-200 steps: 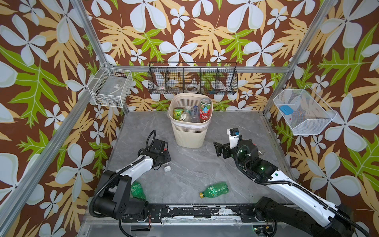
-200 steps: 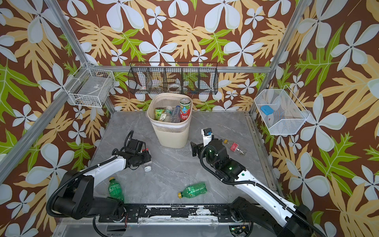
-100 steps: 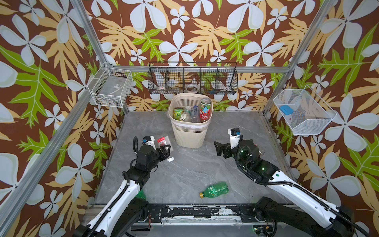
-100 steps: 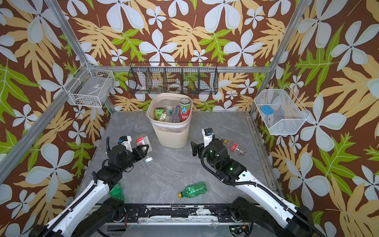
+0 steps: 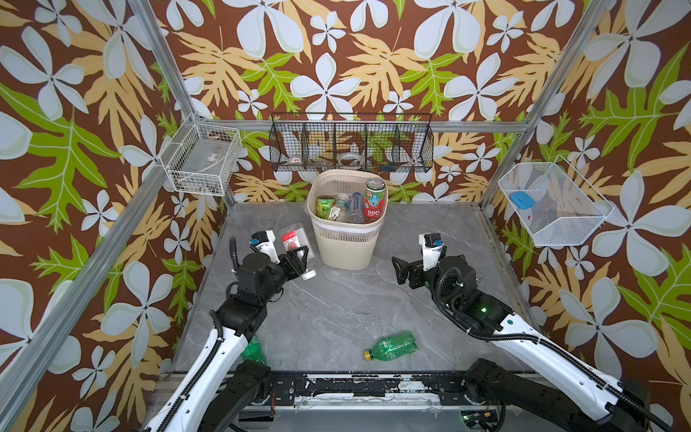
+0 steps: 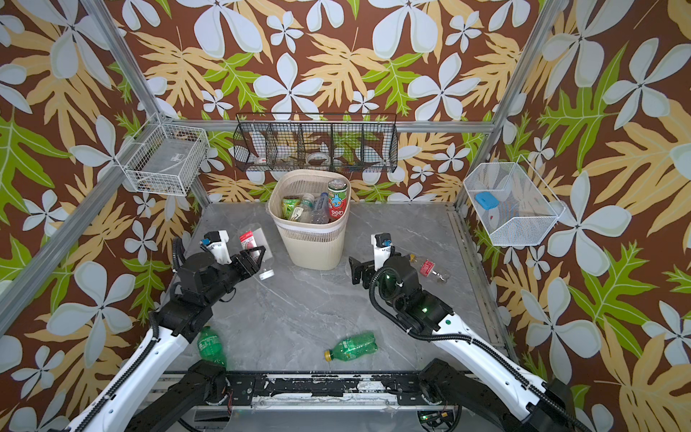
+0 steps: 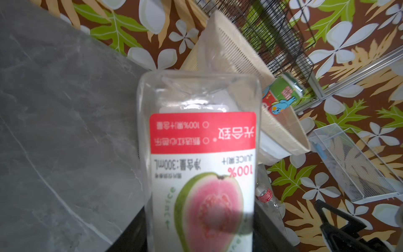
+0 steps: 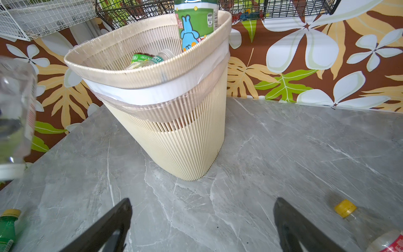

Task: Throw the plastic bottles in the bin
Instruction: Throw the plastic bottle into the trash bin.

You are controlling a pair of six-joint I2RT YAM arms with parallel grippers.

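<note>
Four bottles outside the bin, at least four showing inside it. Nearest, on the grey tabletop [image 5: 336, 310] by the front edge: a green bottle [image 5: 392, 346] on its side, long axis crosswise, yellow cap toward the left arm's side. A second green bottle [image 6: 211, 346] lies half under the left arm, axis roughly near-to-far, cap end unclear. Farther in, a clear bottle [image 6: 430, 267] with a red label lies just beside the right arm, its yellow cap slanting toward the bin. Right pincer [image 5: 405, 271] spread wide, empty, facing the bin. Left pincer [image 5: 299, 256] clamped on a clear juice bottle [image 5: 293, 239] with a red-and-white guava label; held off the tabletop just left of the bin, tilted, white cap low and near, base up and away. Bin [image 5: 346, 248], one, stands at the back middle: one tall red-and-green-labelled bottle upright, three others leaning (green label, white label, clear bluish). Back wall: one black wire basket [image 5: 351, 147], five compartments, contents too small to tell. Two white wire baskets [image 5: 203, 164], one per side wall; the right one holds a blue thing [image 5: 523, 199].
</note>
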